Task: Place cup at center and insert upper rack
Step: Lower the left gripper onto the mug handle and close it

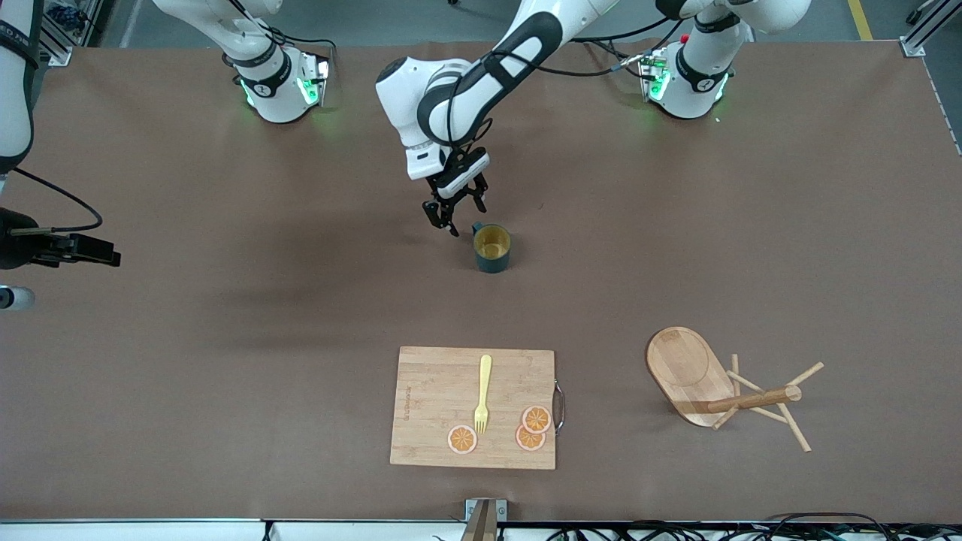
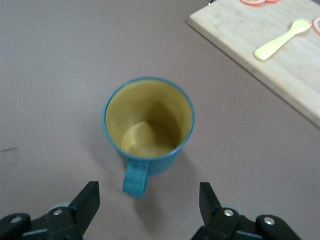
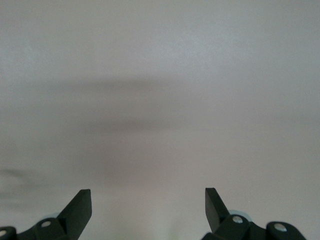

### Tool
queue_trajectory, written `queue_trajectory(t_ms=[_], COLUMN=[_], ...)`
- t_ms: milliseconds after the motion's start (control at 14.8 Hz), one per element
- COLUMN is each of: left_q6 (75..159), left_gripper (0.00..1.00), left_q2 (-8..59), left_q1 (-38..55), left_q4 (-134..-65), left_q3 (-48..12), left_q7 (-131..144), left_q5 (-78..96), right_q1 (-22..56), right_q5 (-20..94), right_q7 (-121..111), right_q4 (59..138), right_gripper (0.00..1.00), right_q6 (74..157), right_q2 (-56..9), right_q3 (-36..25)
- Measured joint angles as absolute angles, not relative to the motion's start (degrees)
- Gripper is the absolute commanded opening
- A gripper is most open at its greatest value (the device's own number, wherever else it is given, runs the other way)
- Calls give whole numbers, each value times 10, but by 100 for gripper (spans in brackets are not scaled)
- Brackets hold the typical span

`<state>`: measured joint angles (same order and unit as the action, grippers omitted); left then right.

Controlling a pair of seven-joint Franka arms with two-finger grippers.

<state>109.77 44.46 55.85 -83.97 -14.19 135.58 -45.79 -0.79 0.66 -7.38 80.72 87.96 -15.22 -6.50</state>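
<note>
A robotics lab: two arm bases bolted to a brown-covered table (image 1: 150,361), aluminium framing and loose cables at its edges.

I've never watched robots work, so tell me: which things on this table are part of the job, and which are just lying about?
Part of the job:
- small dark teal mug, yellow inside, upright; open left gripper beside it
- light wooden mug tree, upright

Lying about:
- rectangular wooden cutting board
- yellow fork on it
- three orange slices on it

The open right gripper waits.
</note>
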Motion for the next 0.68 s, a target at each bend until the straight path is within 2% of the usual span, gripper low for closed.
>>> queue_trajectory(t_ms=[135,406,677], left_q6=[1095,1086,1085], left_gripper=[83,67,56], left_q2=[453,462,473], left_q1=[567,570,570], left_q4=[-839,-839,-839], left_q3=[-140,-137,-132], left_q7=[1359,1359,1359], left_q5=[-460,-461,-465], right_q1=[-8,-14,-18], right_q5=[7,10,10], right_q7=[-73,-73,-73], right_q4=[800,794,811], right_gripper=[100,100,100], right_q6=[874,838,830], right_q2=[-152,-148,-114], right_q3=[-64,-64,-64])
